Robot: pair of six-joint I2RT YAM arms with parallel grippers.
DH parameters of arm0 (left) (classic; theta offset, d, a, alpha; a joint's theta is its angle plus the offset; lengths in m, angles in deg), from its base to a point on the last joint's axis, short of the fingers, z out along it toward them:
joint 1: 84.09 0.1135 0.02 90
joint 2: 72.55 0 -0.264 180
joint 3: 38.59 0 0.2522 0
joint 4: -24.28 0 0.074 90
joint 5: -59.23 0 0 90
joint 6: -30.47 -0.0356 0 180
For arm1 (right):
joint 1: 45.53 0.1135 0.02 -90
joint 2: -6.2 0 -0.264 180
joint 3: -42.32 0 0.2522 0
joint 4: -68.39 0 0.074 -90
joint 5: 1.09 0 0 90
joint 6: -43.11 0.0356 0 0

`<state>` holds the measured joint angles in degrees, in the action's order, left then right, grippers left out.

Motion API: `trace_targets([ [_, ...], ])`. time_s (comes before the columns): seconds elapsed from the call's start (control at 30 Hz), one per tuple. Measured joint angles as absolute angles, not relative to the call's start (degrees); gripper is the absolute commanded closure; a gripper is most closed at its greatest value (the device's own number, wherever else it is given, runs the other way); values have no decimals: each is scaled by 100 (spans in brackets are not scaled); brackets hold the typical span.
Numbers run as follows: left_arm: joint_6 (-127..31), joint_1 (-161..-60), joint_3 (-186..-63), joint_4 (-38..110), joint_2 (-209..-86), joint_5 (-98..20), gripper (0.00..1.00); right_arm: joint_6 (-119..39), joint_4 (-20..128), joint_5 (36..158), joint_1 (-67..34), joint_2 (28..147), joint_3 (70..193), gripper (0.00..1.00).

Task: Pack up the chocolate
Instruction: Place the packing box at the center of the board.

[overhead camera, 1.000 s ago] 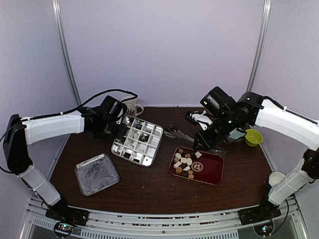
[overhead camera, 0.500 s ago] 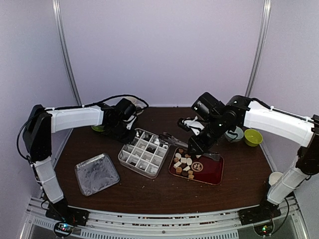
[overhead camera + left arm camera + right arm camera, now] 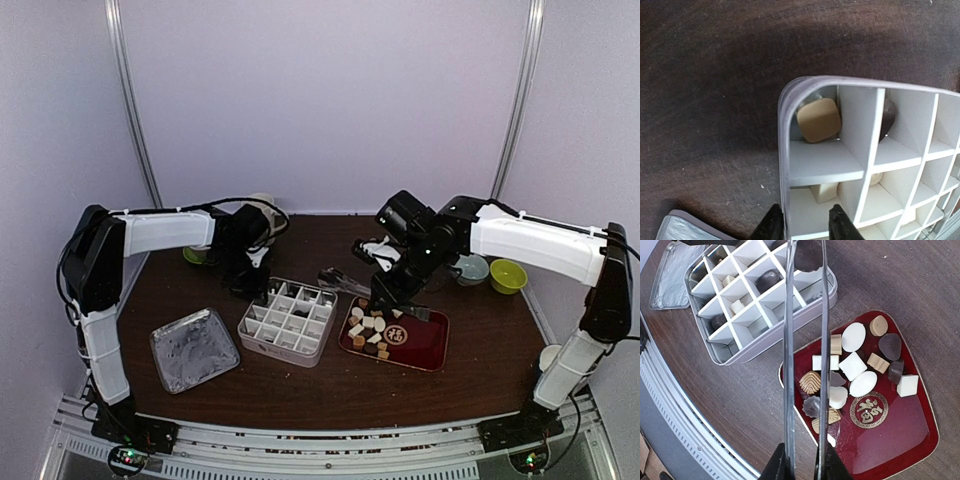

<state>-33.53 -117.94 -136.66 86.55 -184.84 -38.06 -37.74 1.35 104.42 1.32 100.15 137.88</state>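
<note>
Your left arm has brought the divided box (image 3: 290,320) nearer the red tray (image 3: 415,345). Your left gripper (image 3: 803,226) is letting go of the box's rim. Your right gripper (image 3: 801,462) squeezes tongs (image 3: 805,340) whose tips carry a dark chocolate (image 3: 807,254) over the box's cells. Loose pieces (image 3: 852,365) wait on the tray.

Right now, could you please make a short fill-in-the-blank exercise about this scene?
1. The right gripper holds metal ____.
2. The loose chocolates lie on a ____ tray.
3. The left gripper is opening around the divided box's ____.
4. The piece between the tool's tips is ____ brown.

Missing words: tongs; red; wall; dark
</note>
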Motion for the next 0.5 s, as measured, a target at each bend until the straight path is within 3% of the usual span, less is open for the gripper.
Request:
trace_targets([
  [0.13, -3338, -11794, -13666, 8651, -18482, -3924, 56, -3774, 205, 10457, 130, 10088, 13773, 78],
  [0.37, -3327, -11794, -13616, 8581, -18353, -3999, 55, -3781, 284, 10461, 130, 10116, 13626, 72],
  [0.5, -3314, -11772, -13522, 8528, -18307, -4062, 55, -3816, 304, 10457, 130, 10138, 13500, 61],
])
